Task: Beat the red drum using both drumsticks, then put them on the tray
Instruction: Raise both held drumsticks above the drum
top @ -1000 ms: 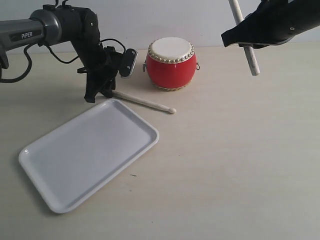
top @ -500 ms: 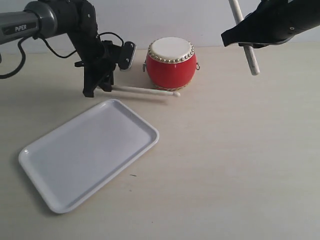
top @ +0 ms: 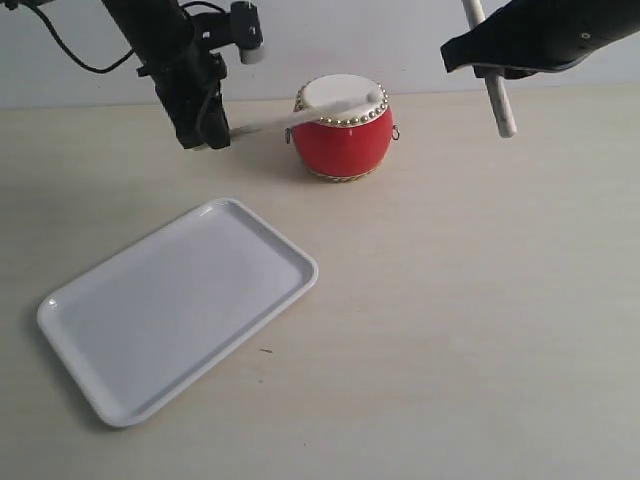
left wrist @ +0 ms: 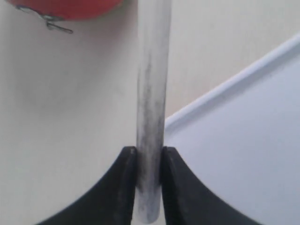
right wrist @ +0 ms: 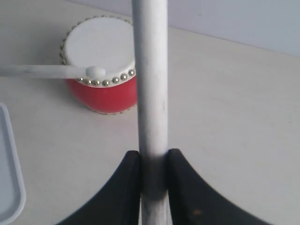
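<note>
Across red drum (top: pixel 341 140) top: left drumstick (top: pixel 290 117) laid over cream skin, rounded tip at rim farthest from left gripper (top: pixel 207 128). That gripper, left of drum, fingers pinched tight on stick's butt end. Up and right of drum: right gripper (top: pixel 493 70) clamped on second drumstick (top: pixel 500 105), near upright, clear of drum. Tray (top: pixel 170 310) front-left of drum, apart from it.

Left arm (top: pixel 160 45) hung down near the worktop's far-left edge, left gripper (left wrist: pixel 149 157) jaws clamped on left drumstick (left wrist: pixel 152 70). Right arm (top: pixel 560 35) sat high over the far-right edge, right gripper (right wrist: pixel 153 158) jaws clamped on right drumstick (right wrist: pixel 151 70).
</note>
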